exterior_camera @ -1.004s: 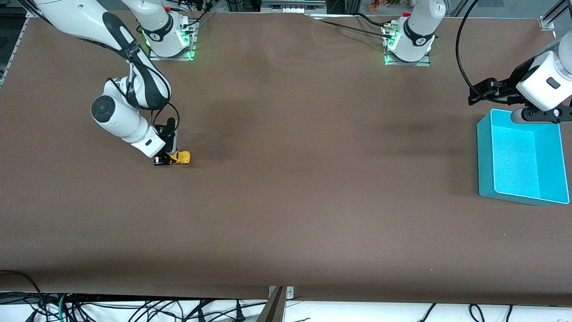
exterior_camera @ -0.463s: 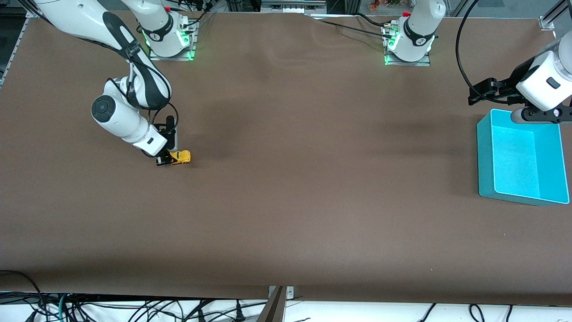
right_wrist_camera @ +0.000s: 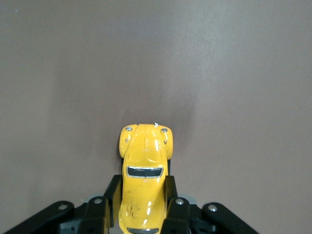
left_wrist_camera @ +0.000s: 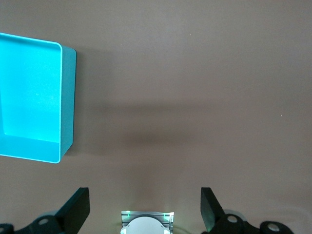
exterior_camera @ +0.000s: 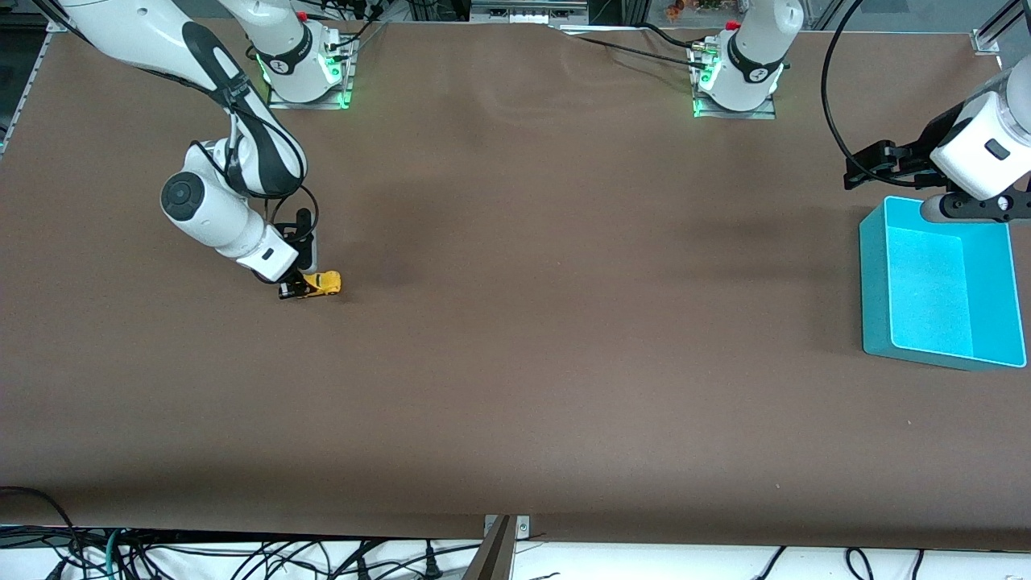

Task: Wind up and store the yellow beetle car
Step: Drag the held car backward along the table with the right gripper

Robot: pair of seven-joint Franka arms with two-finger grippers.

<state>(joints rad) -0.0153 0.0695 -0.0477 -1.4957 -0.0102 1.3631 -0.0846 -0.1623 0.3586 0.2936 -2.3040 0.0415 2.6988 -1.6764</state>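
The yellow beetle car [exterior_camera: 323, 283] is a tiny yellow toy with dark windows, on the brown table toward the right arm's end. My right gripper [exterior_camera: 300, 287] is shut on the car's rear half, low at the table. In the right wrist view the car [right_wrist_camera: 144, 180] sits between the two black fingers [right_wrist_camera: 109, 197], nose pointing away from the wrist. My left gripper [left_wrist_camera: 145, 209] is open and empty, held above the table beside the turquoise bin [exterior_camera: 941, 283], which also shows in the left wrist view [left_wrist_camera: 67, 102].
The turquoise bin holds nothing and stands at the left arm's end of the table. The two arm bases [exterior_camera: 306, 68] stand along the table's edge farthest from the front camera. Cables hang below the nearest edge.
The right arm has shifted slightly toward its own end of the table, drawing the car a short way with it. The left arm has not moved.
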